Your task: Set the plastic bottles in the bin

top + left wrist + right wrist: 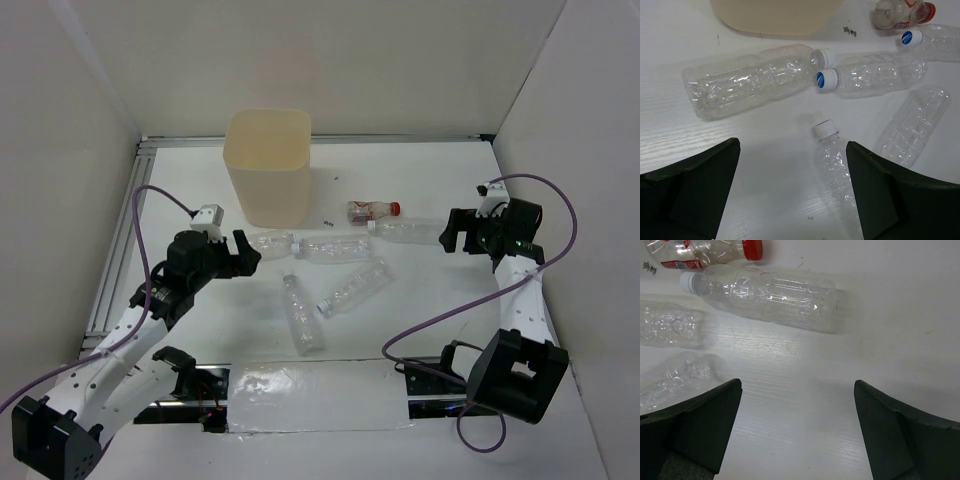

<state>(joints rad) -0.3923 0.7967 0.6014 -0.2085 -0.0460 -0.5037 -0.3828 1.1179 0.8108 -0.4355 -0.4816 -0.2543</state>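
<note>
Both my pairs of fingers are spread wide, holding nothing. The left fingers (695, 190) hang well above the bench (775, 200), just short of the near clear bottle (837, 170). The right fingers (695, 425) hang beside the rightmost clear bottle (767, 295), with the red-capped bottle (705, 251) just beyond its neck. All six plastic bottles (355, 287) lie flat on the bench before the upright bin (268, 165). Two lie cap to cap, seemingly touching, though I can't be sure.
</note>
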